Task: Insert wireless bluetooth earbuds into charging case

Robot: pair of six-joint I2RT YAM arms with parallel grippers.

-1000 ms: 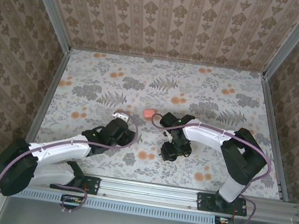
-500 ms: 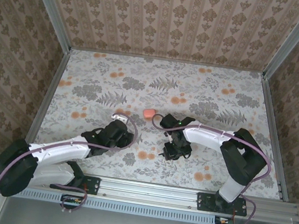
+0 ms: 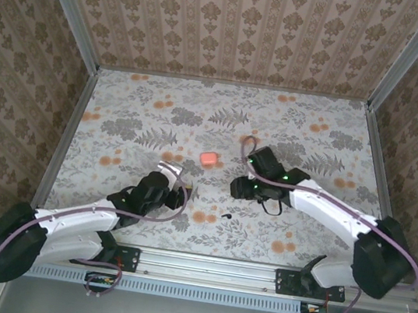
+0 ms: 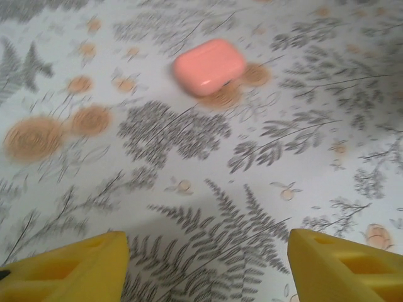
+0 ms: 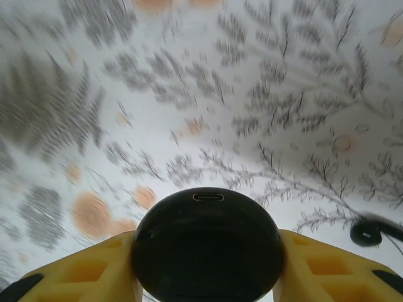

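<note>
The jaws of my right gripper (image 5: 208,272) hugged the black case (image 5: 208,242), I think to keep it steady for the little black earbud (image 5: 368,231) lying at four o'clock, while my left gripper (image 4: 208,264) stood wide and empty, the pink case (image 4: 209,66) at twelve o'clock.

White-and-black arms (image 3: 77,220), yellow fingers (image 4: 340,267)

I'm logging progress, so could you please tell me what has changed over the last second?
The right claw closed on the black case and carried it farther from the near edge, uncovering a black earbud. The left claw, open, drew back slightly. The pink case stayed put.
</note>
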